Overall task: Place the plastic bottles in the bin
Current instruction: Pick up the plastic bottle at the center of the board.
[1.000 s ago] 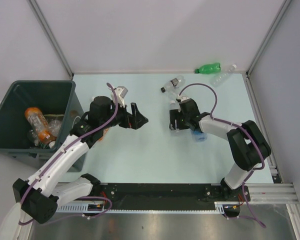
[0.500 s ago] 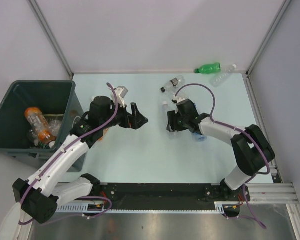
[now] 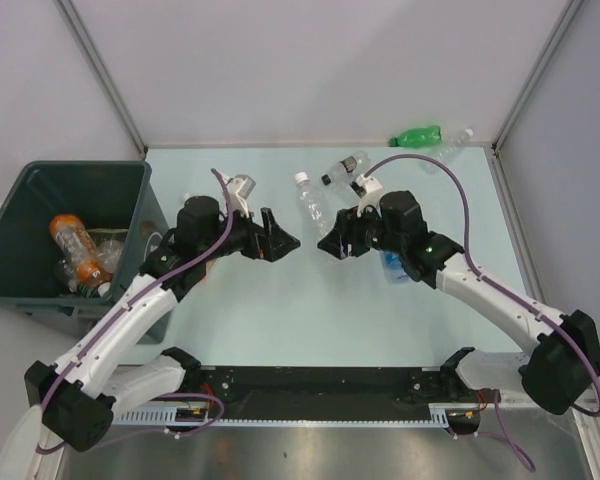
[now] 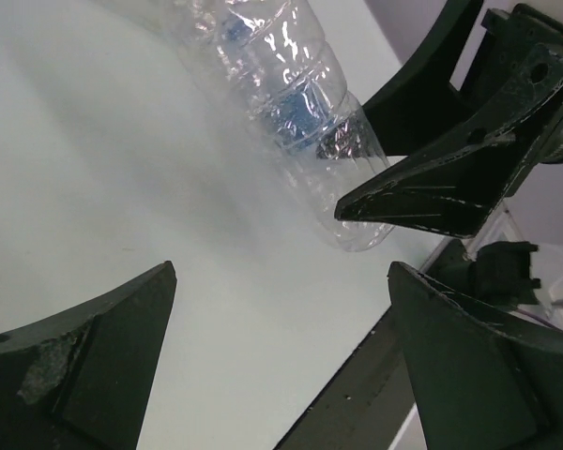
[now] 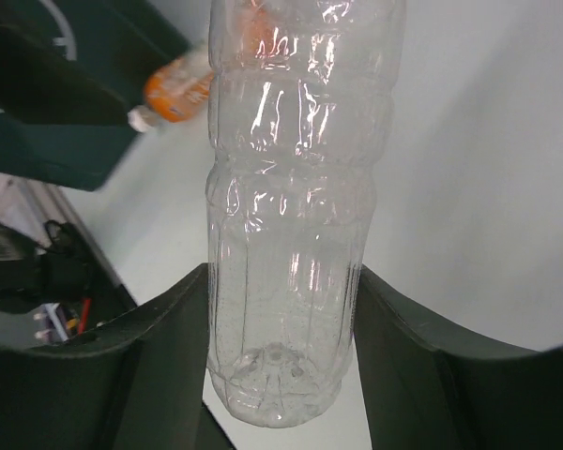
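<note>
Where the white-capped clear bottle is sitting: it is being pinched near its base by the right jaws, well apart from the bin, with its cap pointing toward the far wall.
Right jaws: they are clamping on the white-capped clear bottle, with a finger pressing on each side just above the base in the right wrist view.
Left jaws: they are standing wide apart and holding nothing, hovering between the bin and the right jaws, with their tips facing the right jaws and close to them.
Bin: it is standing at the side edge of the tabletop, beside the left arm.
Inside the bin: an orange bottle is lying among crumpled clear bottles.
Second orange bottle: it is lying on the tabletop just beside the bin's outer wall.
Black-capped clear bottle: it is lying on the tabletop, farther from the bin than the held bottle's cap.
Blue-labelled bottle: it is lying on the tabletop, well apart from the bin and partly hidden under the right arm.
Green bottle and last clear bottle: they are lying together in the tabletop's far corner, farthest from the bin.
</note>
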Controlling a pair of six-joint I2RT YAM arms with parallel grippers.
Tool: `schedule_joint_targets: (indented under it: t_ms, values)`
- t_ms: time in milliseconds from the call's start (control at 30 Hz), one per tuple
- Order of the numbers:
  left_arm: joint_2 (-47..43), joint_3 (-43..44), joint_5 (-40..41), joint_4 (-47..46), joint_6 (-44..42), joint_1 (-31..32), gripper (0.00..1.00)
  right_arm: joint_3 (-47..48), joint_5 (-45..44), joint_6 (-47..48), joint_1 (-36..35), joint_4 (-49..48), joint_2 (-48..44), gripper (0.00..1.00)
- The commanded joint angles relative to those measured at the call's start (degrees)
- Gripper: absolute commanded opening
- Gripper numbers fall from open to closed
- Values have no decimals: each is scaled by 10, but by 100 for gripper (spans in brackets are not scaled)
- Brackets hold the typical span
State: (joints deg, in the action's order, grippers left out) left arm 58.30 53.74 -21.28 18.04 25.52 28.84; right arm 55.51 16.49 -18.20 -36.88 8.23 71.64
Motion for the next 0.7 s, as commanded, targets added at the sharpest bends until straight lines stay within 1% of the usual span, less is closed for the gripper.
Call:
schedule_joint_targets:
  t_ms: [0, 67, 133, 167, 267, 400, 567, 633, 667]
  values:
    - [-39, -30, -73, -122, 51, -2, 100, 7, 91, -24, -12, -42, -37, 24]
    - [-44, -36, -83, -161, 62, -2, 100, 7, 118, -31, -15, -55, -45, 24]
    - [-50, -41, -83, -178, 77, -2, 100, 7, 137, -39, -22, -67, -55, 24]
    - [-52, -43, -86, -206, 85, -2, 100, 7, 154, -41, -26, -72, -58, 23]
    - [-56, -52, -83, -236, 99, -2, 100, 7, 181, -48, -39, -87, -68, 23]
    - [-49, -50, -76, -239, 103, -2, 100, 7, 213, -54, -57, -115, -74, 23]
    - [-49, -49, -74, -240, 101, -2, 99, 7, 241, -39, -76, -110, -78, 24]
    - [-50, -48, -65, -232, 97, -2, 94, 7, 236, -35, -79, -103, -79, 24]
    - [-56, -47, -61, -227, 92, -2, 88, 7, 232, -33, -80, -100, -81, 24]
